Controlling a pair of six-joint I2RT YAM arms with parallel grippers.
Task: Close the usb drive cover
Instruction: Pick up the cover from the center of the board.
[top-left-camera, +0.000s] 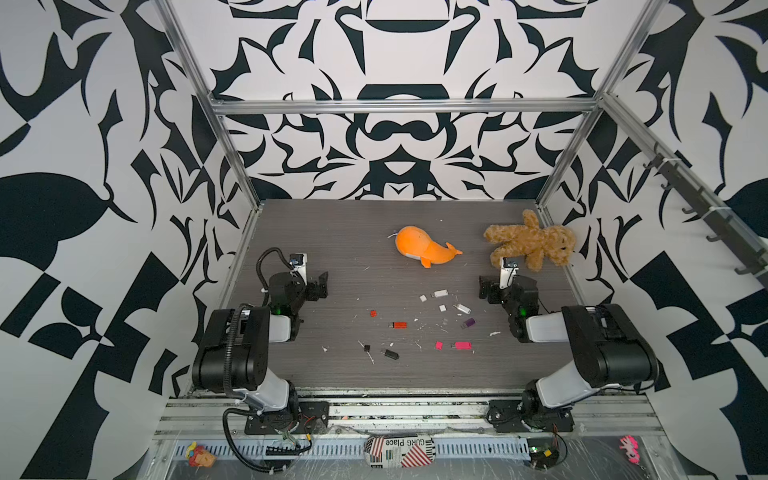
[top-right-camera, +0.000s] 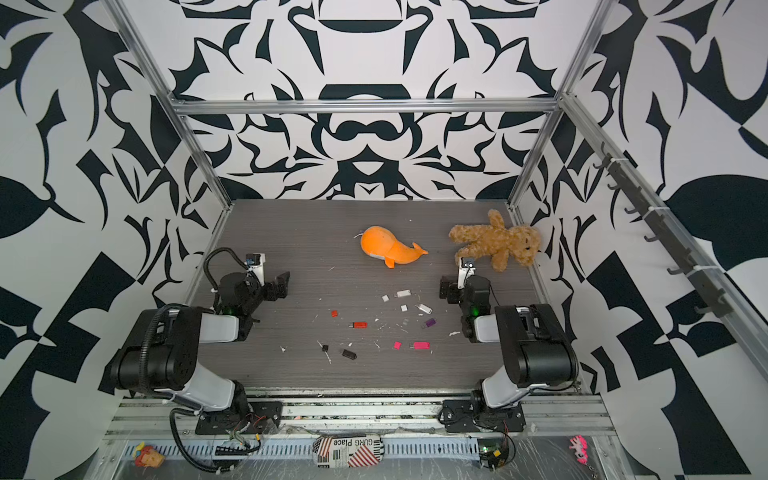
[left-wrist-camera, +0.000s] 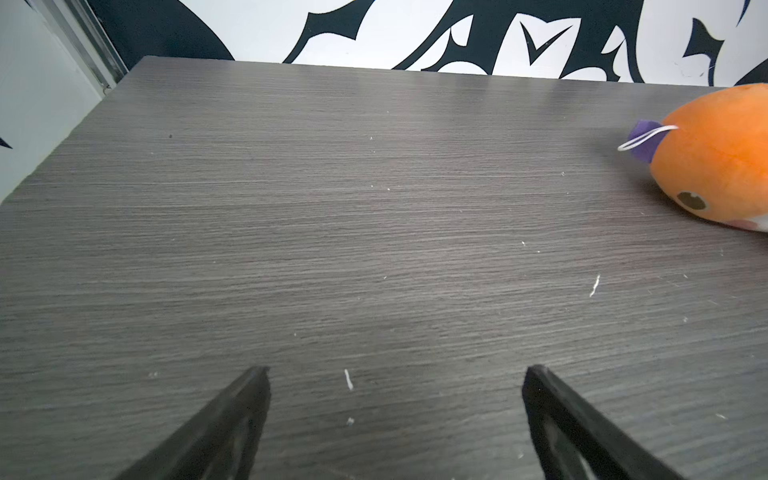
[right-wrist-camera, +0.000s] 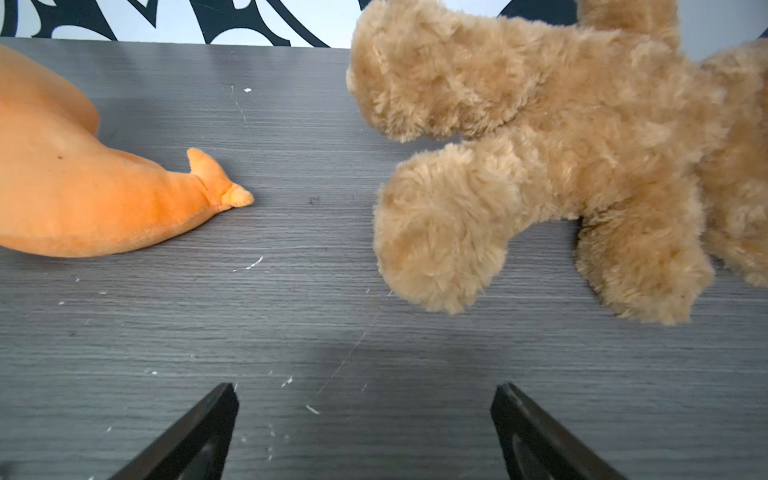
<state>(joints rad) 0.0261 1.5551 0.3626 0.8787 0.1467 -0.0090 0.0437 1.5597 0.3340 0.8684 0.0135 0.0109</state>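
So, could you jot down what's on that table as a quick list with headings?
Table: grey wood-grain, flecked with white scraps
Drives: red drive, pink drive, black drive, purple drive, white drive, silver drive, scattered mid-table
Loose caps: red cap, pink cap, black cap, two white caps, each apart from its drive
Soft toys: orange whale, teddy bear, at the far side
Left gripper: open, empty, over bare table
Right gripper: open, empty, facing the teddy bear
Progress: no cap fitted yet

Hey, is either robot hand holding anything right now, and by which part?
Nothing is held. The left hand and right hand both stand open over the table; the usb drives lie loose between the arms.
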